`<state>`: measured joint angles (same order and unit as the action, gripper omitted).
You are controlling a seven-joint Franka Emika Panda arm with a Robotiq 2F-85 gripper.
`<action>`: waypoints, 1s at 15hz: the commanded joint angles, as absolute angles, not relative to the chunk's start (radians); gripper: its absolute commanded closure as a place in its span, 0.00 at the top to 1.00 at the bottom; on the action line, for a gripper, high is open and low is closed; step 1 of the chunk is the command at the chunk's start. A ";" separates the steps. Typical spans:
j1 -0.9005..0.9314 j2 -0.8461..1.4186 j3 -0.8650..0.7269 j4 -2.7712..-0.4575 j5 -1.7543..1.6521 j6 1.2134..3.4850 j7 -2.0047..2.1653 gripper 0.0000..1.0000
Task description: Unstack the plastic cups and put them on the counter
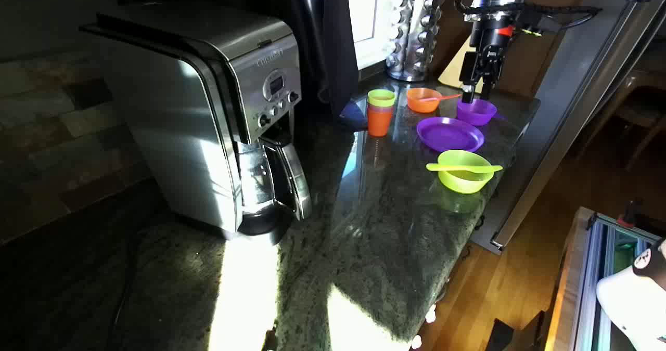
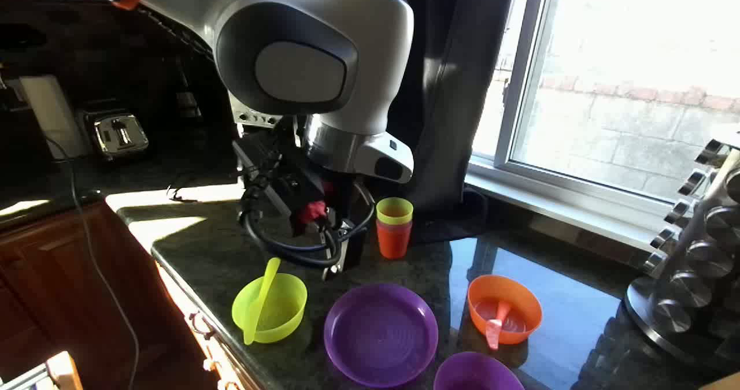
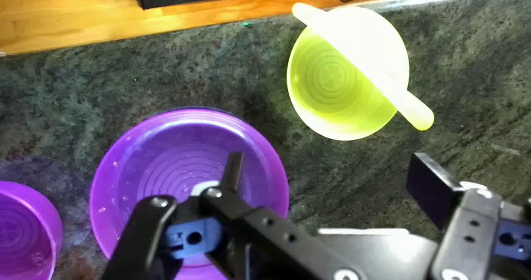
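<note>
The plastic cups stand upright in one stack. The orange cup (image 1: 380,124) is at the bottom, with a thin pink cup band (image 1: 381,109) above it and a green cup (image 1: 381,98) on top. The stack also shows in an exterior view, with its orange cup (image 2: 393,241) and green cup (image 2: 395,210). The lower parts of the inner cups are hidden. The stack is out of the wrist view. It stands on the dark speckled counter (image 1: 385,226). My gripper (image 3: 332,176) is open, with nothing between its fingers. It hangs above the counter, apart from the stack.
A purple plate (image 2: 380,335), a purple bowl (image 1: 476,113), an orange bowl with a spoon (image 2: 504,309) and a green bowl (image 3: 340,93) with a utensil across it sit near the stack. A coffee maker (image 1: 197,117) and a spice rack (image 1: 414,34) also stand on the counter.
</note>
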<state>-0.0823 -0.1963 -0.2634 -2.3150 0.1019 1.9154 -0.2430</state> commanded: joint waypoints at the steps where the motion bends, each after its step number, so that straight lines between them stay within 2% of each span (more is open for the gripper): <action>1: -0.108 -0.194 -0.239 -2.314 0.107 1.913 -0.247 1.00; 9: -0.108 -0.194 -0.239 -2.314 0.107 1.913 -0.247 1.00; 15: -0.111 -0.121 -0.222 -2.240 0.184 2.174 -0.195 1.00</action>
<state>-0.1001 -0.1690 -0.2485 -2.2778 0.1559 2.0673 -0.2100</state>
